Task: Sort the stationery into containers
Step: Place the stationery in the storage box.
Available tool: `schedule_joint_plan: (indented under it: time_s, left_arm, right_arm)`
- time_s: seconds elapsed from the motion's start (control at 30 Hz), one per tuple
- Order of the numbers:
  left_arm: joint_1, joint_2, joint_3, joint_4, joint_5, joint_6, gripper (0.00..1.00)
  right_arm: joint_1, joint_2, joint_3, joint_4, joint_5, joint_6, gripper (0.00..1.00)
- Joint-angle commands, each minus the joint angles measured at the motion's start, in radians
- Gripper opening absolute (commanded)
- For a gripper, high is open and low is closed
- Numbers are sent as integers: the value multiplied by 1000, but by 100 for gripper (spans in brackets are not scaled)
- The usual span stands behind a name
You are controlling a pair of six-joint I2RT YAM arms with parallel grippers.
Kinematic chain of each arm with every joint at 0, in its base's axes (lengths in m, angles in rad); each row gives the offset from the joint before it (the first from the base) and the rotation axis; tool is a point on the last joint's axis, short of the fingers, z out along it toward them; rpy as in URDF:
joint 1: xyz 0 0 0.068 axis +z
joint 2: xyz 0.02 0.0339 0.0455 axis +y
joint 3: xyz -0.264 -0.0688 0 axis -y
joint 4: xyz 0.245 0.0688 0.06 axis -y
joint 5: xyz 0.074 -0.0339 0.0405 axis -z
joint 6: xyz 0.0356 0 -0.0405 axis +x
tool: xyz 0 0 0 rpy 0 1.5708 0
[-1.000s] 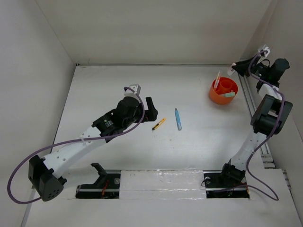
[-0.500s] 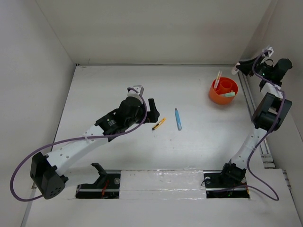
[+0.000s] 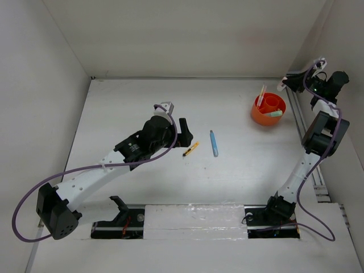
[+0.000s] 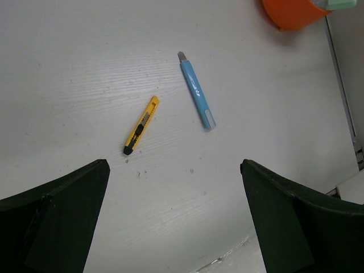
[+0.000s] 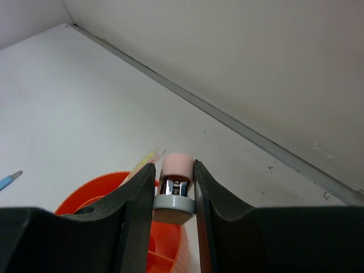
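The left gripper (image 4: 173, 169) hovers over the white table (image 3: 131, 96), its two black fingers spread wide with nothing between them. In the overhead view, a short yellow-and-black plastic cutter (image 3: 190, 149) lies just at the gripper's 4 o'clock. At 2 o'clock of the cutter, near but not touching, lies a slim pale-blue plastic cutter (image 3: 214, 143).

The small round orange-red plastic cup (image 3: 268, 109) stands toward 2 o'clock on the table. A thin yellow stick (image 3: 261, 96) leans out at its 11 o'clock rim, and a pale green pen (image 3: 274, 114) rests across its 4 o'clock rim.

The right gripper (image 5: 174, 173) hangs at the cup's 1 o'clock, its fingers clamped on a pink-tipped stick (image 5: 176, 166) with a silver collar and a grey ring. Seen end-on it is too thick for a pencil, and its length is hidden.
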Motion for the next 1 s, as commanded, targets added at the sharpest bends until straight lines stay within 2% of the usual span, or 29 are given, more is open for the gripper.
schedule_joint_plan:
  time_s: [0.0, 0.97]
  left_arm:
    - [3, -8, -4, 35, 5, 12, 100]
    - [3, -48, -14, 35, 24, 12, 100]
  right_arm:
    - [4, 7, 44, 4, -17, -1, 0]
    - [13, -73, -145, -5, -8, -29, 0]
